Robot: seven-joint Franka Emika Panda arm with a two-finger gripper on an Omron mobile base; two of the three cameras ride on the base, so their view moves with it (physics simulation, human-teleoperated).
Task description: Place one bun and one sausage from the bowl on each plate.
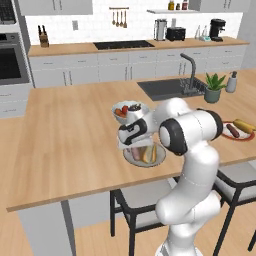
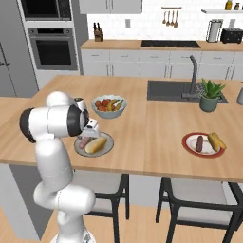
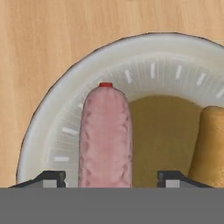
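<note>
Near the island's front edge stands a pale grey plate [image 1: 161, 162] [image 2: 110, 141] [image 3: 52, 113]. On it lie a pink sausage [image 3: 106, 135] [image 2: 85, 141] and a tan bun [image 3: 211, 148] [image 1: 149, 155] [image 2: 97, 144], side by side. My gripper [image 3: 111, 178] [image 1: 135, 148] [image 2: 89, 133] hangs right over this plate, open, its fingertips [image 3: 54, 177] standing clear on either side of the sausage. A second, red-rimmed plate [image 1: 248, 136] [image 2: 190, 137] to the right carries another sausage [image 1: 232, 130] [image 2: 199, 143] and bun [image 1: 244, 125] [image 2: 216, 141]. The bowl is in view, just behind the near plate.
A pale blue-grey fruit bowl [image 1: 129, 111] [image 2: 109, 107] stands just behind the near plate. Further back are the sink [image 1: 167, 89] [image 2: 175, 90], its tap and a potted plant [image 1: 214, 88] [image 2: 210, 95]. Stools stand under the island's front edge.
</note>
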